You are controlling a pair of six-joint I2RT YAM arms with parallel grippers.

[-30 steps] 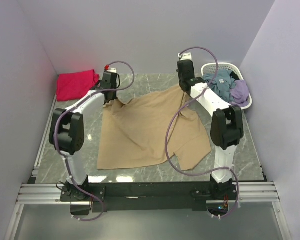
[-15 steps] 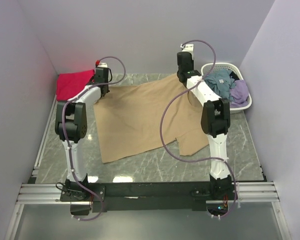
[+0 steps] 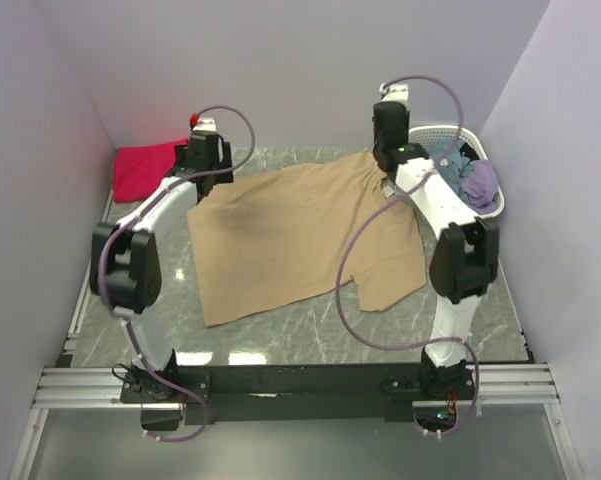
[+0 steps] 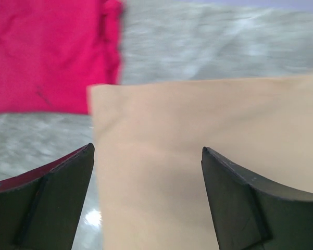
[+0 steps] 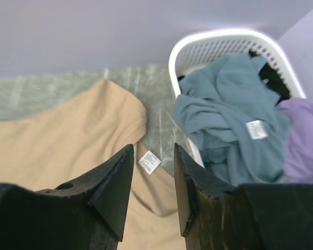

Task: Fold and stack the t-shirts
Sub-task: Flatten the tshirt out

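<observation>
Tan t-shirt [image 3: 290, 240] lies flat, lengthwise left-right, neck toward basket [image 5: 208, 52].

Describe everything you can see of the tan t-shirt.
The tan t-shirt is plain, soft, short-sleeved cloth, spread open and mostly flat on the marble table, lightly wrinkled, not folded. A small white label shows near its far right edge, close to the basket. Its far left corner lies beside the red-pink t-shirt; whether they touch is unclear. The left gripper and right gripper hang over its far corners, jaws apart, gripping nothing.
</observation>
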